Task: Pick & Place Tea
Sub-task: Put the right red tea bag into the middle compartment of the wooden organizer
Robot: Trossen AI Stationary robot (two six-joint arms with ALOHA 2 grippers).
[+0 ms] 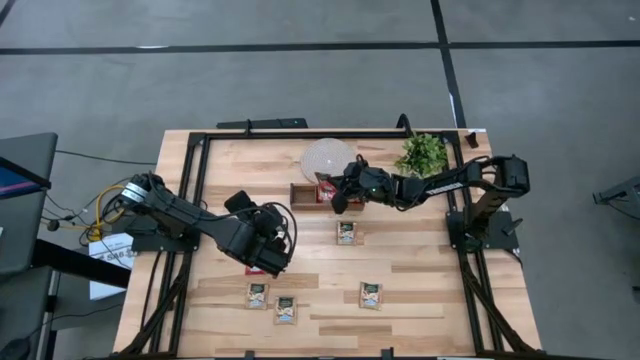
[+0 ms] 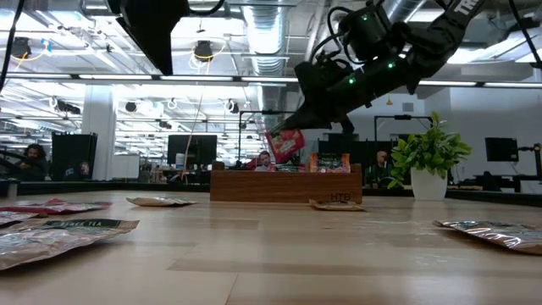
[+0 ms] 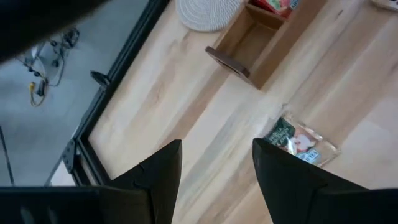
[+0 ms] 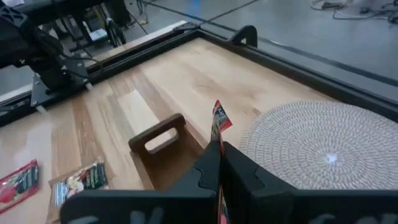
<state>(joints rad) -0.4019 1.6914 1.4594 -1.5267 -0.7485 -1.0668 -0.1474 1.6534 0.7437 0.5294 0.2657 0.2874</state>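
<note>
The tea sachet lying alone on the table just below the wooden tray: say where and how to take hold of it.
The sachet lies flat on the bare table, so come straight down from above and pinch across its two long edges. Nothing crowds it. The open left gripper hovers off to the left; the right gripper is shut on a red sachet over the wooden tray.

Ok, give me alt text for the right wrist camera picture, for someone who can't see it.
The right gripper is shut on a red tea sachet, held edge-up above the end of a brown wooden tray. A round woven mat lies beside the tray on the wooden table, and two more sachets lie flat farther off.
</note>
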